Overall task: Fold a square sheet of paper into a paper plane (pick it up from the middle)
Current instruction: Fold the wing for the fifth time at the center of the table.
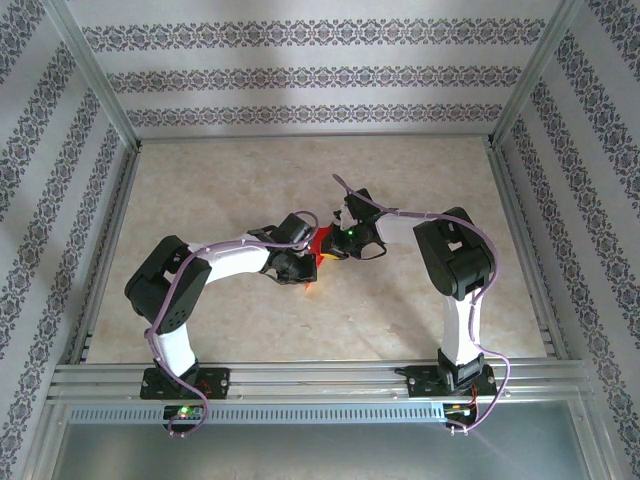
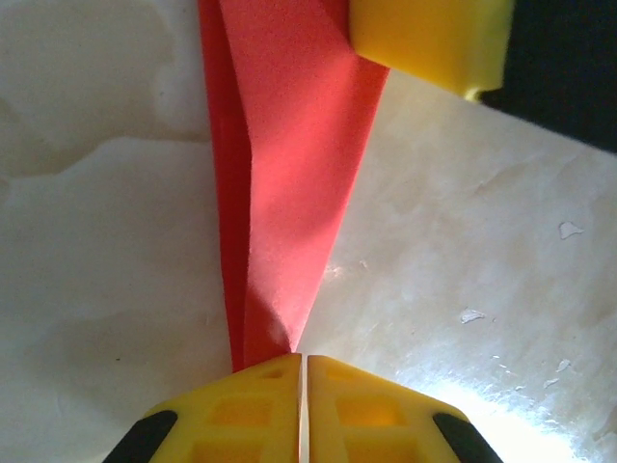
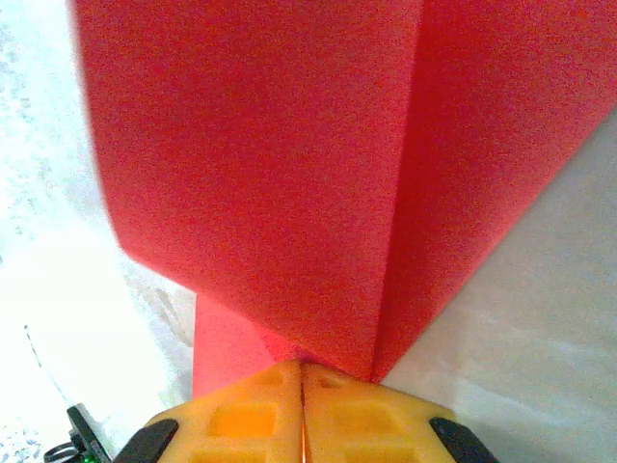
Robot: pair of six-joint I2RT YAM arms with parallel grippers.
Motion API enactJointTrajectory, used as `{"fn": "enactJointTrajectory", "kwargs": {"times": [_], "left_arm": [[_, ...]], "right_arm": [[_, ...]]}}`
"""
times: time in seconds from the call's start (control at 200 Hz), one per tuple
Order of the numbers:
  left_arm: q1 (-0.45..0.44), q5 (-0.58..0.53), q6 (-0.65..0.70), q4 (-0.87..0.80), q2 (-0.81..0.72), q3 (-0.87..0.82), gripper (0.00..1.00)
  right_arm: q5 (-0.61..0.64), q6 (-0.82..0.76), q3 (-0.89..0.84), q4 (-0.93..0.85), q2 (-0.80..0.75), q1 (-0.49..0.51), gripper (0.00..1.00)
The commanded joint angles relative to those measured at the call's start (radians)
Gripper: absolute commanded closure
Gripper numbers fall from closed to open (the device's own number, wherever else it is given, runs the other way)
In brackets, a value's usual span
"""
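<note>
The red paper plane [image 1: 320, 244] is a folded sheet with creases, resting on the table's middle between both grippers. In the left wrist view the paper plane [image 2: 284, 174] narrows to a sharp tip that ends in my left gripper [image 2: 304, 363], whose jaws are shut on it. A yellow finger [image 2: 429, 39] of the right gripper presses the paper's far, wider end. In the right wrist view broad folded layers of the paper plane [image 3: 289, 164] run into my right gripper [image 3: 302, 368], which is shut on them. From above, the left gripper [image 1: 303, 252] and right gripper [image 1: 338, 243] nearly meet.
The beige marbled table top [image 1: 400, 310] lies under the arms. Metal frame rails [image 1: 300, 378] run along the near edge, with patterned walls on three sides. A purple cable [image 1: 400, 212] loops over the right arm.
</note>
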Motion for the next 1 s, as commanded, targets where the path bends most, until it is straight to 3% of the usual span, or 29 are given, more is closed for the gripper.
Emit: {"fn": "enactJointTrajectory", "kwargs": {"times": [0.0, 0.32, 0.53, 0.994], "left_arm": [[-0.008, 0.006, -0.001, -0.003, 0.023, -0.014, 0.9], [-0.005, 0.037, -0.015, 0.031, 0.009, -0.022, 0.9], [0.045, 0.062, -0.04, 0.11, -0.038, -0.025, 0.9], [0.049, 0.089, 0.001, 0.038, 0.052, 0.034, 0.9]], "right_arm": [[0.225, -0.023, -0.048, -0.129, 0.109, 0.01, 0.9], [0.225, -0.023, -0.049, -0.131, 0.111, 0.011, 0.9], [0.225, -0.022, -0.05, -0.131, 0.112, 0.011, 0.9], [0.224, -0.023, -0.051, -0.134, 0.117, 0.011, 0.9]]}}
